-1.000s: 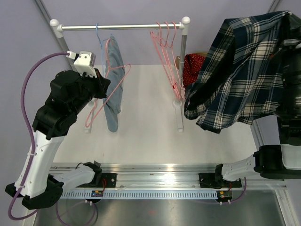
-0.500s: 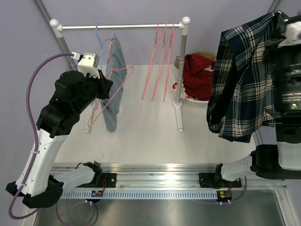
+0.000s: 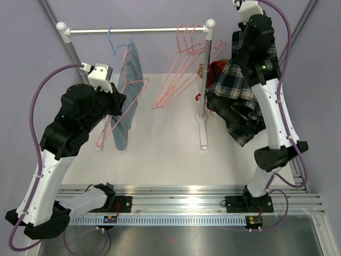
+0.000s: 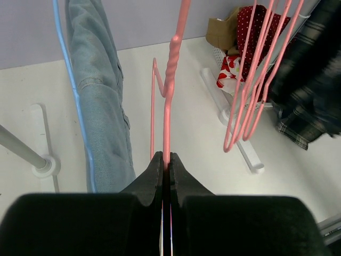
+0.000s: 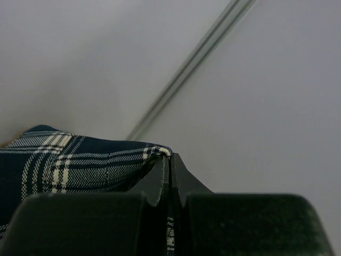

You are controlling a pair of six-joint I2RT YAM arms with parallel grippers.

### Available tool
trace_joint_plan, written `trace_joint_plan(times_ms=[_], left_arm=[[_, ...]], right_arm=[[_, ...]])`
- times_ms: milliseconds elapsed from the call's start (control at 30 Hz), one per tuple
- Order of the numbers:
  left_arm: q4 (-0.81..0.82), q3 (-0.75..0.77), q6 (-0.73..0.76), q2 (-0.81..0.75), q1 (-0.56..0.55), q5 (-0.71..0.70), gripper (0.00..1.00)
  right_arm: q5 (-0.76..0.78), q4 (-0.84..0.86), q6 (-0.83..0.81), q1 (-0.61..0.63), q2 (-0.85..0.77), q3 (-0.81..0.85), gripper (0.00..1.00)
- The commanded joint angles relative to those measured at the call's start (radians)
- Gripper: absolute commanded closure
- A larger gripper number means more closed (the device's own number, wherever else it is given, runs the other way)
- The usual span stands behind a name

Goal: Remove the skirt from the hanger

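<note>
Two end effectors, both clamped shut.
My right end effector [image 5: 169, 159] pinches the skirt [image 3: 230, 93] by its edge, cloth hanging lengthwise below; my left end effector [image 4: 166, 161] grips the pink hanger [image 4: 169, 90].

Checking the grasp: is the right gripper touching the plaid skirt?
Touching. The right wrist view shows the right gripper shut on an edge of the plaid skirt.

- No text, label, brand, number or sign is legible in any view.
- Small board [image 3: 111, 218] on the base rail [image 3: 176, 202]: any marking on it is too small to read.
</note>
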Motion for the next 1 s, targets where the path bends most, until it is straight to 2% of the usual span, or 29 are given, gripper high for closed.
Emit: trace_joint_plan(times_ms=[0, 67, 167, 200, 233, 267, 300, 367, 400, 433, 467, 500, 533, 567, 667, 767, 900, 967], left_arm=[[0.053, -0.012, 0.027, -0.021, -0.001, 0.017, 1.00], [0.070, -0.027, 0.025, -0.019, -0.001, 0.019, 1.00], [0.088, -0.029, 0.027, -0.007, -0.001, 0.019, 1.00], [0.088, -0.021, 0.028, 0.007, -0.001, 0.020, 1.00], [0.088, -0.014, 0.028, 0.014, -0.001, 0.023, 1.00], [0.088, 0.011, 0.030, 0.022, -0.001, 0.025, 1.00], [0.087, 0.025, 0.030, 0.034, -0.001, 0.025, 1.00], [0.081, 0.064, 0.038, 0.074, -0.001, 0.019, 1.00], [0.076, 0.113, 0.042, 0.089, -0.001, 0.014, 1.00], [0.065, 0.141, 0.051, 0.106, -0.001, 0.005, 1.00], [0.061, 0.170, 0.053, 0.146, -0.001, -0.003, 1.00], [0.062, 0.278, 0.053, 0.197, -0.001, -0.010, 1.00], [0.062, 0.279, 0.053, 0.197, -0.001, -0.010, 1.00], [0.065, 0.301, 0.051, 0.229, -0.001, -0.010, 1.00], [0.076, 0.393, 0.047, 0.298, -0.001, -0.009, 1.00], [0.078, 0.489, 0.036, 0.356, -0.001, 0.006, 1.00], [0.111, 0.565, 0.027, 0.457, -0.001, 0.026, 1.00], [0.108, 0.618, 0.024, 0.497, -0.001, 0.026, 1.00]], right_arm=[[-0.095, 0.153, 0.204, -0.008, 0.055, 0.300, 1.00], [-0.116, 0.186, 0.183, -0.008, 0.155, 0.431, 1.00], [-0.150, 0.321, 0.181, -0.041, 0.209, 0.352, 1.00], [-0.150, 0.306, 0.216, -0.093, 0.262, 0.360, 1.00], [-0.182, 0.271, 0.338, -0.122, 0.291, 0.372, 1.00], [-0.207, 0.169, 0.401, -0.151, 0.320, 0.386, 1.00], [-0.218, 0.141, 0.449, -0.170, 0.365, 0.372, 1.00], [-0.208, 0.119, 0.527, -0.192, 0.382, 0.300, 1.00], [-0.196, 0.122, 0.544, -0.193, 0.385, 0.206, 0.98], [-0.192, 0.111, 0.601, -0.193, 0.388, 0.170, 0.80], [-0.205, 0.066, 0.630, -0.195, 0.385, 0.139, 0.57], [-0.246, 0.024, 0.726, -0.195, 0.341, -0.009, 0.01], [-0.247, 0.039, 0.727, -0.195, 0.341, -0.010, 0.01], [-0.253, 0.068, 0.741, -0.195, 0.310, -0.147, 0.01], [-0.268, 0.205, 0.776, -0.195, 0.145, -0.418, 0.01], [-0.299, 0.246, 0.833, -0.193, -0.009, -0.601, 0.01], [-0.515, 0.297, 0.824, -0.190, -0.223, -0.826, 0.00], [-0.546, 0.363, 0.822, -0.192, -0.333, -0.966, 0.01]])
